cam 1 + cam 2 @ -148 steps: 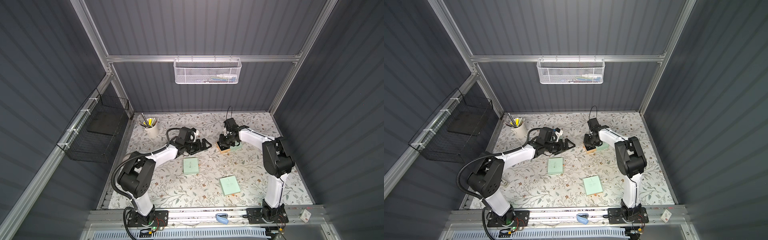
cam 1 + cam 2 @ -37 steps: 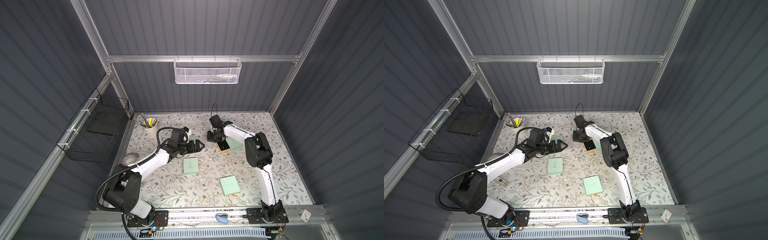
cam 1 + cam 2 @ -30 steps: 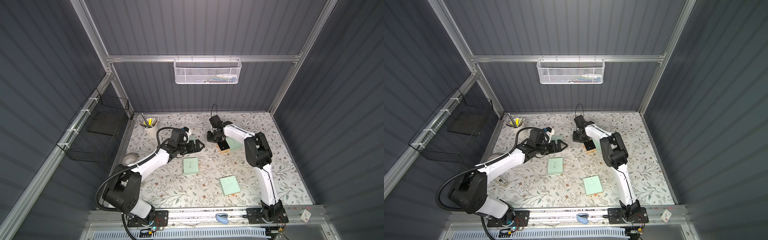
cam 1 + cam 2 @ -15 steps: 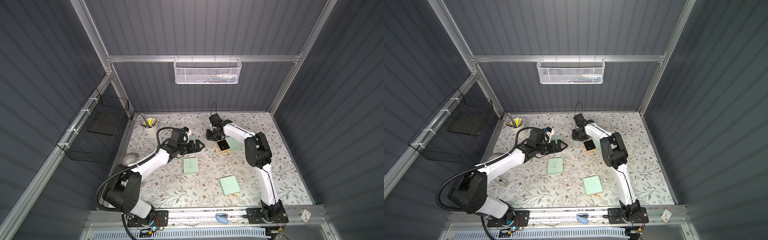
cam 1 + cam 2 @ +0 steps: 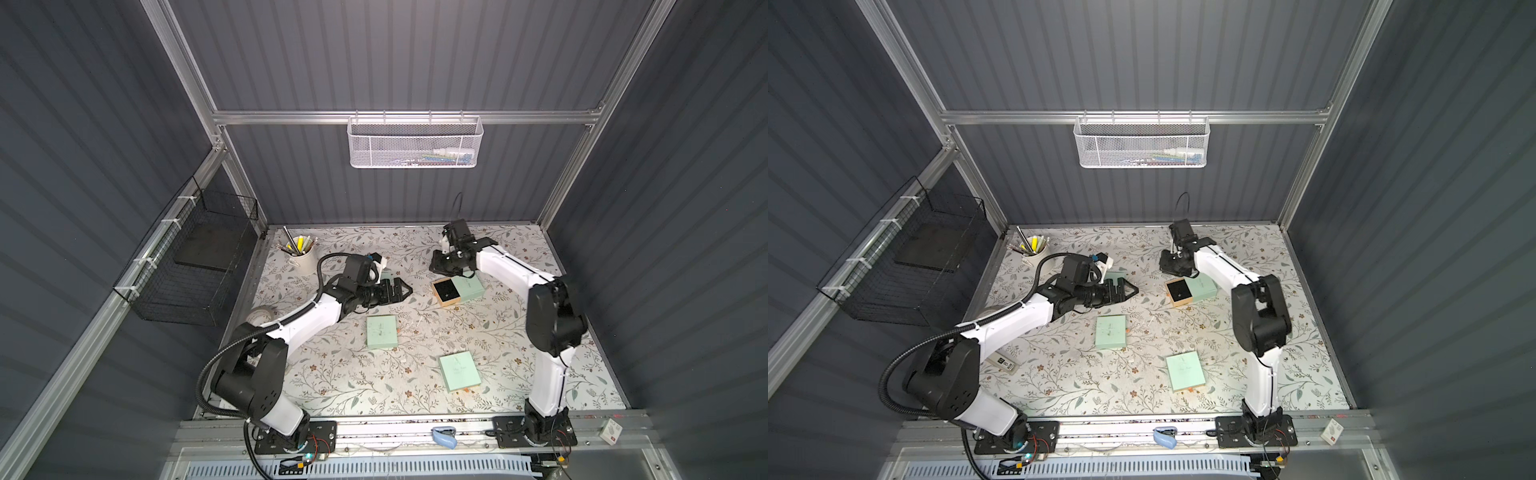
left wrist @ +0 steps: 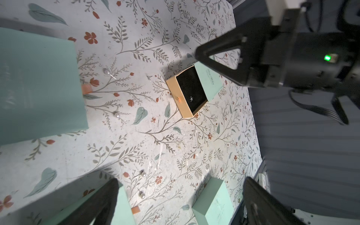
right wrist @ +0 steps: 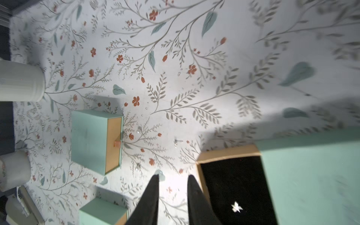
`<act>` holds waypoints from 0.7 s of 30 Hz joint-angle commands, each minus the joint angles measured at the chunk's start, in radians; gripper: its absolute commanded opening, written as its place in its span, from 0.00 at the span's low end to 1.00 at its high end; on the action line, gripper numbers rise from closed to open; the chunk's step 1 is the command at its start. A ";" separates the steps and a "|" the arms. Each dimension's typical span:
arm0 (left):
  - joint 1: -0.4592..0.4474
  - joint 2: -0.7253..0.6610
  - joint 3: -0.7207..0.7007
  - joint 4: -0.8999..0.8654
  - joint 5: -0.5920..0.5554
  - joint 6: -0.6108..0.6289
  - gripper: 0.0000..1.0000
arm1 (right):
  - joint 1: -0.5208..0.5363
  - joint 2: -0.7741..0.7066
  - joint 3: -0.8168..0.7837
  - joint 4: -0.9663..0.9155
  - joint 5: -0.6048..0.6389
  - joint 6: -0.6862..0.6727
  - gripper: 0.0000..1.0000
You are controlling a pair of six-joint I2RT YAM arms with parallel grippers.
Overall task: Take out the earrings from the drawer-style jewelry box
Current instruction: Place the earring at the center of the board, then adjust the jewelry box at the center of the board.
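Black-lined drawer (image 7: 233,181) out of mint box (image 7: 311,175), one whitish earring (image 7: 236,206) inside

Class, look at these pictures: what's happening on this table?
Earrings are being taken out of mint jewelry boxes. One drawer is pulled out, with a whitish earring on its black lining. The right end effector hangs beside that drawer, slightly open and empty. The left end effector hovers wide open nearby. Several pearl studs lie on the table.
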 commanded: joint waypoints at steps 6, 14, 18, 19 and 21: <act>-0.092 0.202 0.215 -0.092 0.063 0.096 0.96 | -0.148 -0.240 -0.373 0.099 -0.008 0.087 0.38; -0.138 0.426 0.482 -0.184 0.084 0.153 0.79 | -0.244 -0.235 -0.478 0.165 -0.131 0.112 0.57; -0.159 0.545 0.623 -0.236 0.082 0.148 0.67 | -0.257 -0.184 -0.452 0.175 -0.186 0.111 0.60; -0.166 0.573 0.659 -0.245 0.081 0.149 0.66 | -0.260 -0.181 -0.455 0.189 -0.196 0.113 0.61; -0.175 0.618 0.716 -0.255 0.056 0.157 0.64 | -0.268 -0.180 -0.461 0.213 -0.208 0.112 0.61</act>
